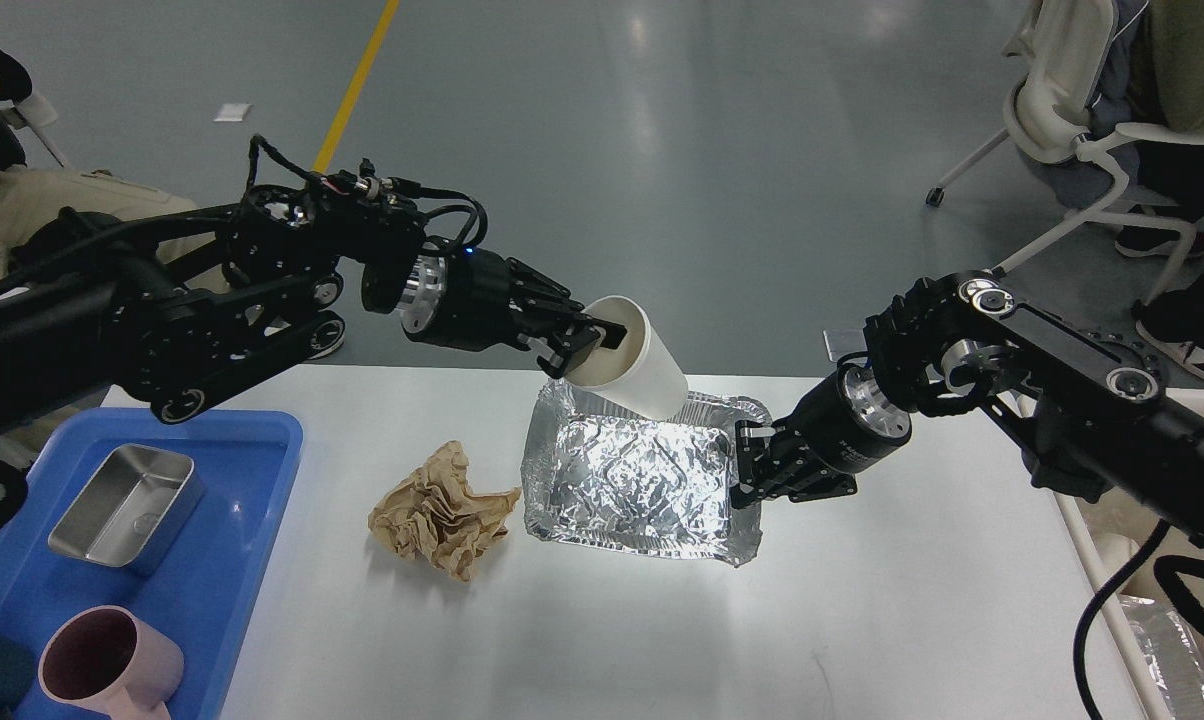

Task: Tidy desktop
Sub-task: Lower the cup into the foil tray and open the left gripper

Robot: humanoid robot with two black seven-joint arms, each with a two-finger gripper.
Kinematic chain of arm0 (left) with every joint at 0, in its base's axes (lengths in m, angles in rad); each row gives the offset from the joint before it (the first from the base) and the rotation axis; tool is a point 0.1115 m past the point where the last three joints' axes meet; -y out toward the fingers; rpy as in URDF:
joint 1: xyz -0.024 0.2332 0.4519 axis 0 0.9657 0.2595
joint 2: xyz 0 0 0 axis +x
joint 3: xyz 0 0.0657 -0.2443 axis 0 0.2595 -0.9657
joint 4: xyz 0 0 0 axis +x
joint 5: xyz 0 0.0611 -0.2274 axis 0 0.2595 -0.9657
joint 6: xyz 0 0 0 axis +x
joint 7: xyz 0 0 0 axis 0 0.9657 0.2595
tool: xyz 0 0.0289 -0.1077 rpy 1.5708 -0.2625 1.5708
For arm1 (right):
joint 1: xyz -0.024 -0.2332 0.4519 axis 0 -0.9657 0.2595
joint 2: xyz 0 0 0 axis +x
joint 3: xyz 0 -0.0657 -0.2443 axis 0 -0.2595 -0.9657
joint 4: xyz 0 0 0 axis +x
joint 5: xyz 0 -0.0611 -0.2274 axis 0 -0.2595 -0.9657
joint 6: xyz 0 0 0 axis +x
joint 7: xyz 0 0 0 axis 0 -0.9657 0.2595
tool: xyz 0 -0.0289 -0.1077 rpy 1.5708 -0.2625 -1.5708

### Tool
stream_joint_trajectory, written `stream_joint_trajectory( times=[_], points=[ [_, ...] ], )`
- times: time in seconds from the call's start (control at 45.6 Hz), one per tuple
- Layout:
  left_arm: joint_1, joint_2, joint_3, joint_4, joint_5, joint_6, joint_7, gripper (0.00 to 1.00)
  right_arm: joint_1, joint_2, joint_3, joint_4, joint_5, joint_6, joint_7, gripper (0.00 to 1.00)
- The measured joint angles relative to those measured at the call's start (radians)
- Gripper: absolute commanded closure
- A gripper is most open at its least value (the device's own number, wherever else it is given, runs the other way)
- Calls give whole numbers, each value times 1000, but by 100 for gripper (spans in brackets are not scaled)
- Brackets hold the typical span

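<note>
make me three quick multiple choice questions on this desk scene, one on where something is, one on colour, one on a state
1. Where is the steel container?
A. in the blue tray
B. in the foil tray
C. on the floor

2. What colour is the crumpled paper?
A. white
B. brown
C. blue

3. What is the left gripper doing?
A. hanging open, holding nothing
B. gripping the foil tray
C. holding a white paper cup by its rim

Answers: 1 A, it sits inside the blue tray beside the pink mug. 2 B, it lies brown on the desktop. 3 C, its jaws pinch the cup's rim, tilted above the foil tray.
</note>
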Motion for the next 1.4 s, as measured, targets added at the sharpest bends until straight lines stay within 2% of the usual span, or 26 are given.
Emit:
stream_joint_trajectory(
  times=[0.219,0.527,0.79,0.878,0.965,1.009,1.185,1.404],
  points=[
    [-7,-123,12,102,0,1,0,83,0,0,3,0,0,0,0,100],
    [6,-161,15,125,-3,6,2,78,1,-4,11,2,1,0,0,100],
    [8,-161,14,125,-16,8,5,58,0,-5,11,2,1,0,0,100],
    [10,-154,8,125,-18,10,8,44,-2,-6,11,2,1,0,0,100],
    [21,-141,-2,125,-28,11,26,21,-5,-8,11,2,1,0,0,100],
    [28,-132,-7,125,-44,12,36,15,-7,-8,12,2,1,0,0,100],
    [77,-56,-23,125,-161,15,72,13,-9,-9,14,2,1,0,0,100],
    [137,40,-42,124,-203,68,76,7,-9,-6,16,0,1,0,0,100]
  ],
)
